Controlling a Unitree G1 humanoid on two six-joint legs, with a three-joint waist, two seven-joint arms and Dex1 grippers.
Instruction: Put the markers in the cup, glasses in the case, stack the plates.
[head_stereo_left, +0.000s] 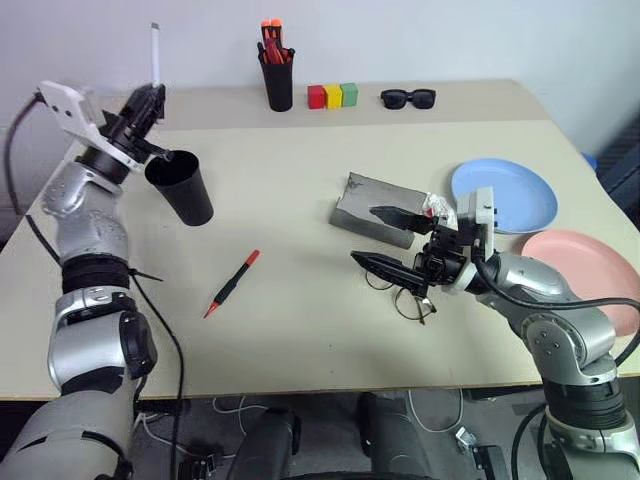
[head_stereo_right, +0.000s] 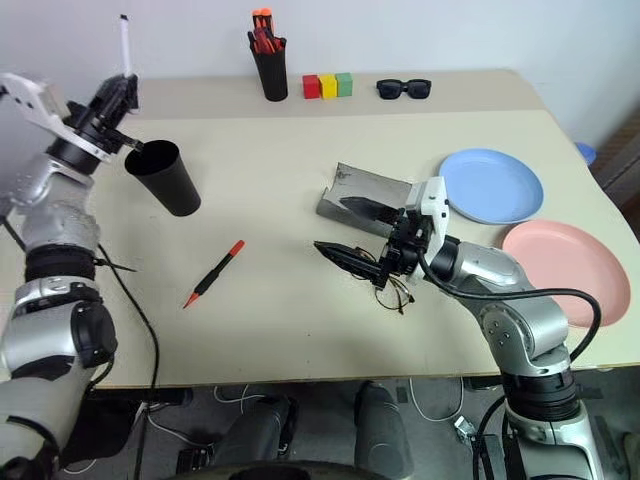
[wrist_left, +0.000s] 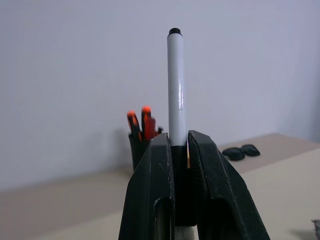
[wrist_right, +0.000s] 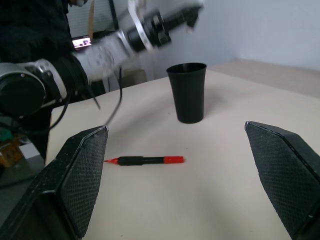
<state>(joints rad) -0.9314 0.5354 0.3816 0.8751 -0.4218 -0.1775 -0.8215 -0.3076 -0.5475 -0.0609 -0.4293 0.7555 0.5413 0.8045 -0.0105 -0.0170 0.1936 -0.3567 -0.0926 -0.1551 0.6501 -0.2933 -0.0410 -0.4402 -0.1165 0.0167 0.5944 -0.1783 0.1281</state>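
We are clenching a white marker (head_stereo_left: 155, 50) in the left fingers (head_stereo_left: 148, 103) above the cup (head_stereo_left: 181, 186); right fingers (head_stereo_left: 395, 244) released. Red marker (head_stereo_left: 232, 284), glasses (head_stereo_left: 402, 296), plates (head_stereo_left: 505, 196) remaining undone.

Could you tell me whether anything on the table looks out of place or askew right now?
The grey case lies askew beside the blue plate, one end gaping. One red-capped marker lies loose on the table, outside the black cup. The wire-framed glasses lie uncased under the open right pincer.
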